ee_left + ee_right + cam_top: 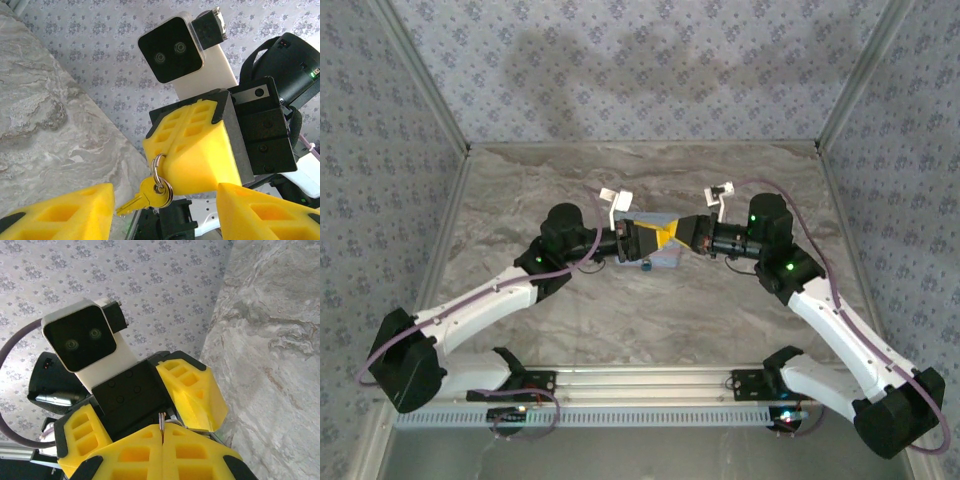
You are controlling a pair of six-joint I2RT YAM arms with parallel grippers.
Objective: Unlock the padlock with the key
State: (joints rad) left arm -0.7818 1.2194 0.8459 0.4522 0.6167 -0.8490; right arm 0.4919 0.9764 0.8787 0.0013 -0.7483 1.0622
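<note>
two robot arms meet above the middle of the table [740,310]. the right hand [162,435] is pinched tight on a key ring [158,167], and the brass key [145,196] dangles between the spread fingers [60,210] of the left hand [166,202]. the padlock [647,266] appears to lie on the table just beneath. this looks like re-gripping the key; next it needs a firm hold by its head.

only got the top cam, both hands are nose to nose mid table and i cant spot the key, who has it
Observer: The right hand has it. In the left wrist view its yellow fingers are pressed together on a metal ring, and the gold key hangs from that ring.
Operator: ok and the left hand, open or shut
Observer: Open. In the right wrist view the left hand faces the camera with its two fingers wide apart, not closed on anything.
</note>
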